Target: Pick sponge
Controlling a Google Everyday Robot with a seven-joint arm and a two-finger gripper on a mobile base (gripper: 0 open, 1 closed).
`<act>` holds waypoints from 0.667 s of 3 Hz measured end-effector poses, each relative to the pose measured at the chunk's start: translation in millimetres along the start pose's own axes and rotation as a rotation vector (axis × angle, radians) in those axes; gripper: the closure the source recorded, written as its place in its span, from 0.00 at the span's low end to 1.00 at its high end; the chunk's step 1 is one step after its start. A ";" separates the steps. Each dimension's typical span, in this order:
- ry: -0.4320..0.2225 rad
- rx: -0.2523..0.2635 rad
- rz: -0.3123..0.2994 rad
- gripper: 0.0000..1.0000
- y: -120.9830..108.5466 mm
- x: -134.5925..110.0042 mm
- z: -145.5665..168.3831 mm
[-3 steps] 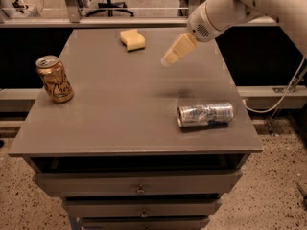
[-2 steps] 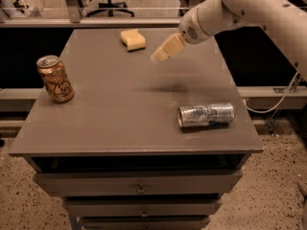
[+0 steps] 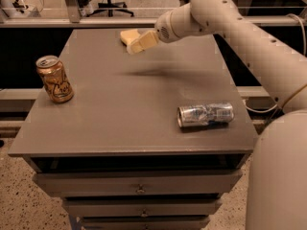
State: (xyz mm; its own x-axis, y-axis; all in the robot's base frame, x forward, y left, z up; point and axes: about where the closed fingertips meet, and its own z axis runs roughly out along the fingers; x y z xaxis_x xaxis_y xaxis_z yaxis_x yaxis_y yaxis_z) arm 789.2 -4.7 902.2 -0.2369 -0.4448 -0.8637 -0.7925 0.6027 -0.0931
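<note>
Your gripper (image 3: pixel 141 41) swung left to the sponge (image 3: pixel 125 35) at top centre; how open it was, you couldn't tell.

We see a table (image 3: pixel 120 123) with a smooth, matt grey top. The sponge (image 3: pixel 126 34) looks like soft, dull foam. Right beside it, over the table's far end, hangs the gripper (image 3: pixel 140 42), padded in a similar matt pale yellow. Its arm (image 3: pixel 225 18) is smooth white plastic with a slight sheen. The gold can (image 3: pixel 55 79) and the dented silver can (image 3: pixel 206 115) are glossy metal.
</note>
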 end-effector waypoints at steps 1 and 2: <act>-0.030 0.000 0.027 0.00 -7.6 -6.3 43.0; -0.046 -0.002 0.052 0.00 -12.8 -9.2 73.8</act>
State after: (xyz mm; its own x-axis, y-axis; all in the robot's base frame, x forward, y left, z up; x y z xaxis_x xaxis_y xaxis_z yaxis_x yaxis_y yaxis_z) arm 843.0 40.6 874.7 -0.2513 -0.3821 -0.8893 -0.7811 0.6226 -0.0467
